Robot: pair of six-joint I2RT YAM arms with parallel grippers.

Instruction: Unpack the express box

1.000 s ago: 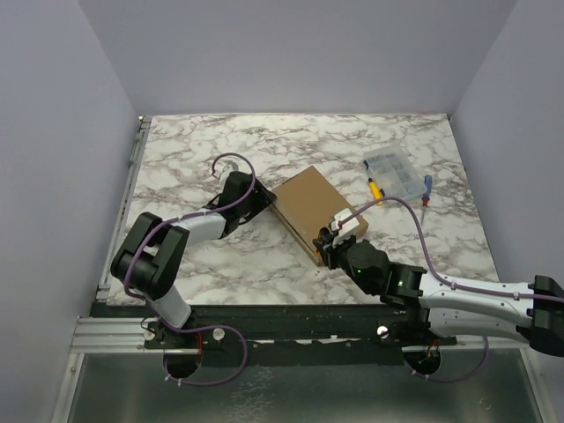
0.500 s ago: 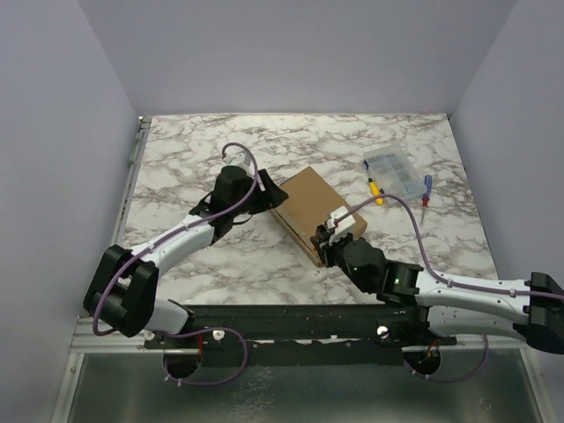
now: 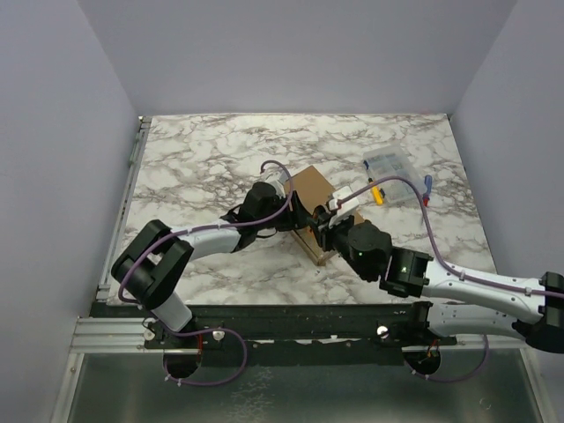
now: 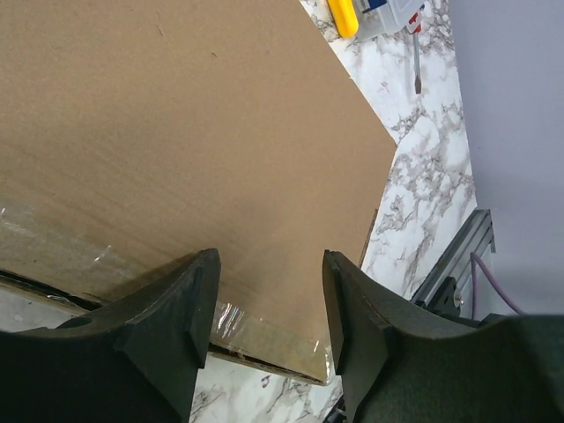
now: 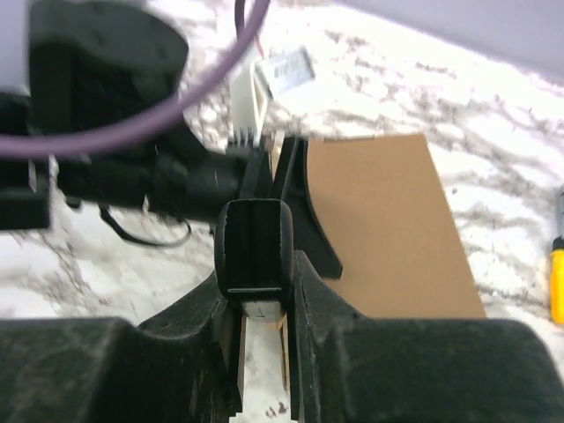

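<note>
Your express box [image 3: 313, 185] lies unopened, left gripper [image 4: 269, 269] spread over its lid, right gripper [image 3: 328, 232] holding a black-handled tool above it.

I see a grey-veined white marble tabletop [image 3: 194, 159]. A flat brown cardboard express box [image 3: 310, 188] lies mid-table, a clear plastic compartment case [image 3: 391, 167] at two o'clock.

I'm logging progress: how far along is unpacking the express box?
Done: nothing yet. The express box lies shut, with clear tape along its edge. In hand: the left gripper hangs open over that edge, and the right gripper holds a black-handled tool above the box. Left: open it and take out whatever is inside.
</note>
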